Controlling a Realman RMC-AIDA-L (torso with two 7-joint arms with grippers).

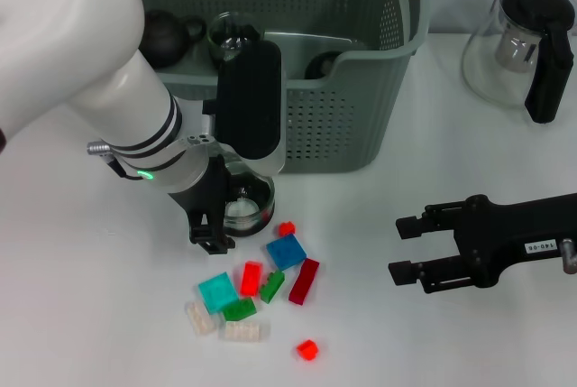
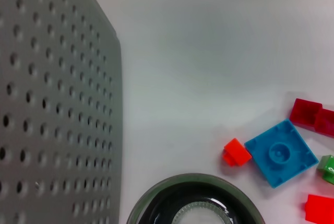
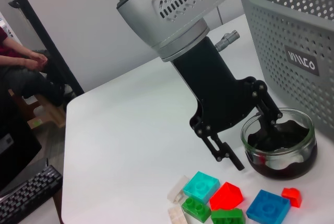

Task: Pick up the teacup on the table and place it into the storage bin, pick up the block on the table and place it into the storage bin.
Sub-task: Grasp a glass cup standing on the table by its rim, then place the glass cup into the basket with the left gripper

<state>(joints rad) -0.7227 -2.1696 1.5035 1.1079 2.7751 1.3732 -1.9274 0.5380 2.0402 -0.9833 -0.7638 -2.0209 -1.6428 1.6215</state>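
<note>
Glass jug (image 1: 521,49), keyboard (image 3: 28,198), perhaps a seated person (image 3: 23,72).

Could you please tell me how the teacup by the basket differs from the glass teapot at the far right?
The teacup is low, wide and handleless; the teapot is taller, with a black lid and handle. The left gripper has one finger inside the teacup's rim and one outside; nothing touches the teapot, and the right gripper waits apart. Both are clear glass, upright on the table.

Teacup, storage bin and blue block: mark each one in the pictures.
teacup (image 3: 279,148), right wrist view, on its glass wall facing the camera.
storage bin (image 1: 347,121), head view, on its perforated front wall.
blue block (image 2: 281,152), left wrist view, on the round stud at its top.
</note>
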